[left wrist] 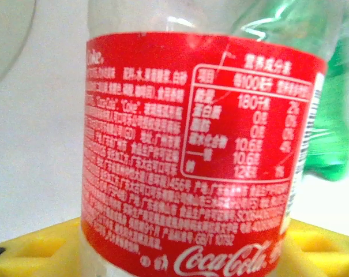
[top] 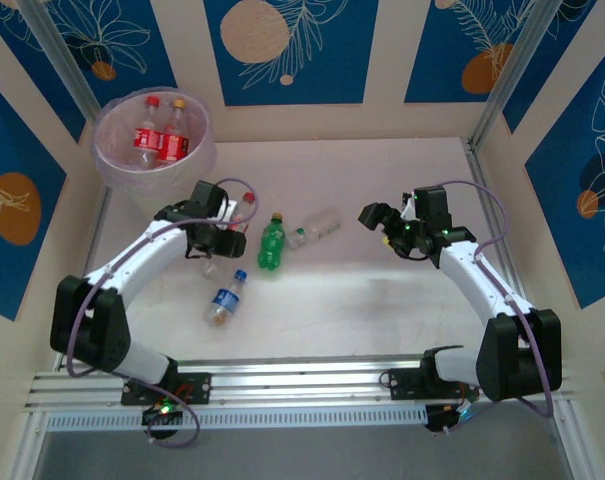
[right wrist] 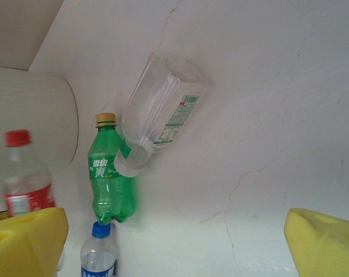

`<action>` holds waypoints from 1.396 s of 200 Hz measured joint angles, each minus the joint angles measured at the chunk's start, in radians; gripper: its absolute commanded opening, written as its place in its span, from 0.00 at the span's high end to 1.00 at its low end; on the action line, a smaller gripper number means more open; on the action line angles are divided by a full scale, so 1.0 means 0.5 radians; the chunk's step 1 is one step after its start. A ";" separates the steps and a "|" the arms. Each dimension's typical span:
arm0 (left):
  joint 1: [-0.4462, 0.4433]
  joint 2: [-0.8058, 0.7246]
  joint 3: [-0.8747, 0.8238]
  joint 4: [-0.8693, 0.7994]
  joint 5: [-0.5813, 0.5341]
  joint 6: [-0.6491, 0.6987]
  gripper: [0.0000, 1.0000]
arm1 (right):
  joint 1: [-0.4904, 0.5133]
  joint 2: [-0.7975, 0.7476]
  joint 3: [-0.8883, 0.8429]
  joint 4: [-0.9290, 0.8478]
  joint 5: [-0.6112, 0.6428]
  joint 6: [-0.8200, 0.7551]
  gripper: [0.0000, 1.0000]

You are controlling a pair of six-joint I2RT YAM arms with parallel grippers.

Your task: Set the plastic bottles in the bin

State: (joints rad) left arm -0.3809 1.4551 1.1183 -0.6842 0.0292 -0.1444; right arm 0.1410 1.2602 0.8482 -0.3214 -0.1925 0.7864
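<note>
One blue-labelled bottle point(top: 223, 299) lies nearest, left of centre. Beyond it, the left gripper point(left wrist: 180, 257) straddles a Coca-Cola bottle point(left wrist: 197, 144); whether it is clenched cannot be told. The right gripper point(right wrist: 175, 245) hangs released and empty well to the right of the green bottle point(top: 272, 244). The bin point(top: 100, 140), upper left, holds two red-labelled bottles point(top: 160, 142). The step appears to be the grasp; next calls for firm grip, lift, carry over the rim.

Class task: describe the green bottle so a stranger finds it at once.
Start at the bin in the far left corner, then look toward the table's middle. The green bottle lies there between a red-capped bottle and a clear one: the only green one, yellow-capped.
</note>
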 measured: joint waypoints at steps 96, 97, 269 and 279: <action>0.050 -0.037 1.179 -0.230 0.407 0.146 0.87 | 0.006 -0.020 0.000 0.011 0.001 0.006 0.03; 0.055 -0.033 1.190 -0.228 0.407 0.148 0.87 | 0.006 -0.021 0.000 0.010 0.002 0.006 0.03; 1.109 0.618 1.382 0.367 0.619 0.137 1.00 | -0.100 -0.183 -0.050 -0.071 -0.031 -0.001 0.03; 1.109 0.618 1.292 0.376 0.619 0.156 1.00 | -0.100 -0.183 -0.051 -0.071 -0.037 -0.002 0.03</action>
State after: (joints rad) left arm 0.1738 1.7641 1.7641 -0.4961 0.3386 -0.0662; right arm 0.0910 1.1687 0.8227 -0.3569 -0.2108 0.7856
